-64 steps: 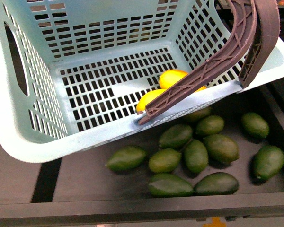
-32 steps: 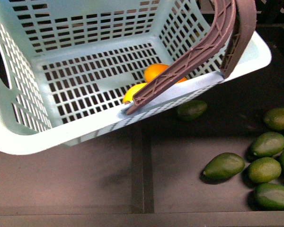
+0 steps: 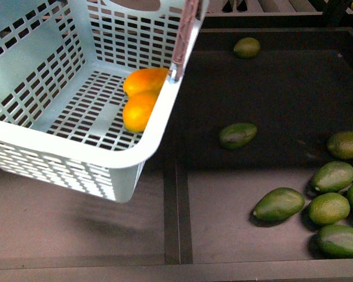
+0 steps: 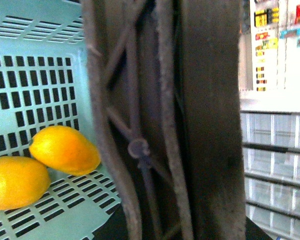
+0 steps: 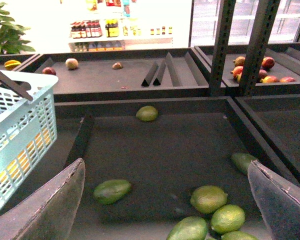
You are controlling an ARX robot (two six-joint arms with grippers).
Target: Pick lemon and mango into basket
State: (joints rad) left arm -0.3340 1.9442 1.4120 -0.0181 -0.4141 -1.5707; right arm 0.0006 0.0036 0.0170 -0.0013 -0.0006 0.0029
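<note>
Two fruits, your lemon (image 4: 16,181) and mango (image 4: 65,149), sit in the basket (image 3: 76,154) beside your left end effector, which grips its handle (image 4: 165,120); your right end effector (image 5: 165,200) is released.

I see dark shelf tray (image 3: 247,88), raised rim round it, divider strip (image 3: 177,211) running front to back. Green oval fruits lie on its floor: one alone near far rim (image 3: 247,47), one alone mid-floor (image 3: 237,134), cluster at right (image 3: 332,202), several touching. Right wrist view shows same tray (image 5: 160,145), further dark shelf behind (image 5: 105,77) with few small fruits, too small to name.
</note>
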